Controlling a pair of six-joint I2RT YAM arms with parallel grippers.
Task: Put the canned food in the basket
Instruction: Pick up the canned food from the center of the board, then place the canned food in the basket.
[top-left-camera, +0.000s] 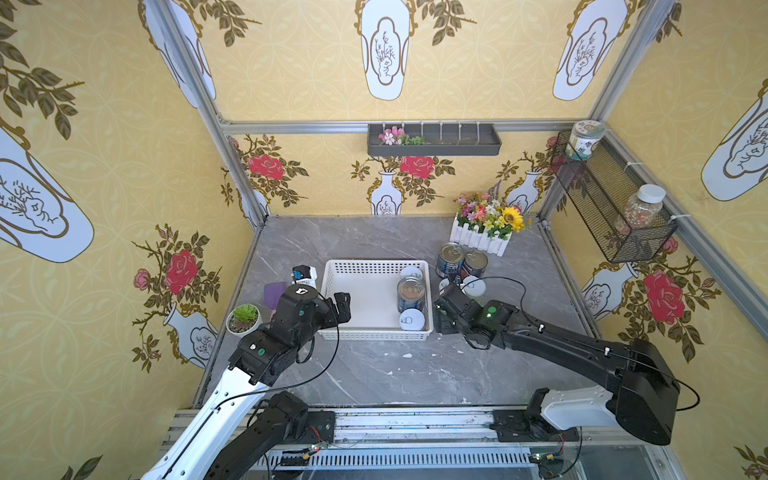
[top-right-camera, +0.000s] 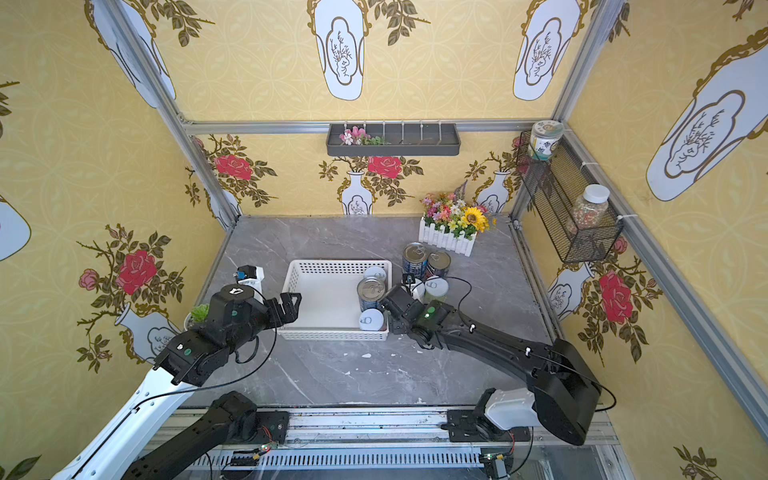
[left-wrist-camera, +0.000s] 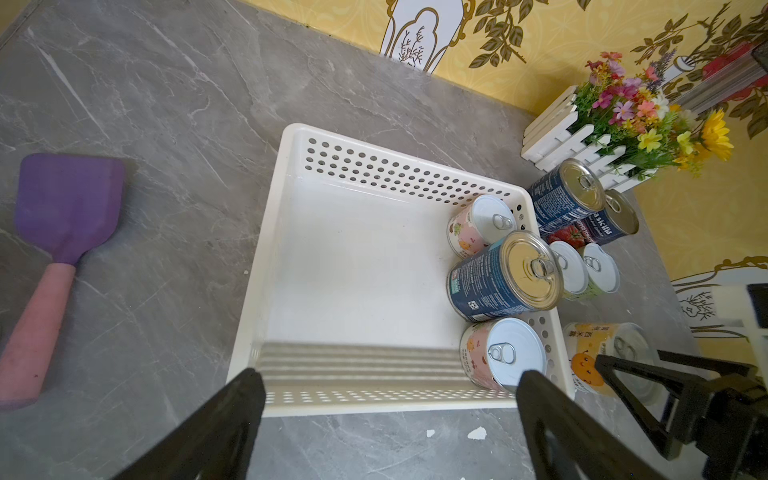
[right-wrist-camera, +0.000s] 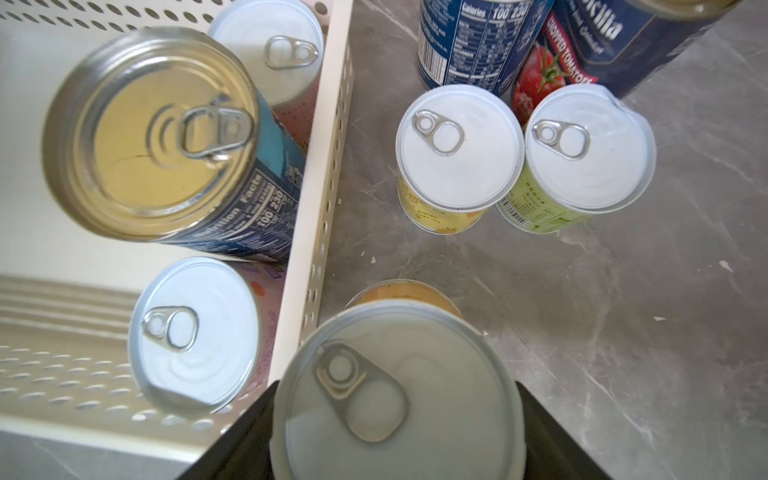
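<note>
The white perforated basket (top-left-camera: 374, 266) (left-wrist-camera: 291, 249) holds one blue-labelled can (top-left-camera: 411, 293) (right-wrist-camera: 153, 133) and two pink white-lidded cans (top-left-camera: 412, 320) (left-wrist-camera: 498, 357). My right gripper (right-wrist-camera: 395, 415) is shut on a yellow white-lidded can (right-wrist-camera: 395, 390) (left-wrist-camera: 598, 361), just outside the basket's right wall. In both top views the wrist hides this can. Two blue cans (top-left-camera: 451, 258) (top-left-camera: 474, 264), a yellow can (right-wrist-camera: 457, 149) and a green can (right-wrist-camera: 586, 145) stand on the table right of the basket. My left gripper (left-wrist-camera: 388, 376) (top-left-camera: 340, 305) hangs open over the basket's near left corner, holding nothing.
A purple spatula with a pink handle (left-wrist-camera: 62, 208) and a potted succulent (top-left-camera: 244, 318) lie left of the basket. A white fence box of flowers (top-left-camera: 484, 232) stands behind the cans. A black wire shelf (top-left-camera: 611, 199) with jars hangs on the right wall.
</note>
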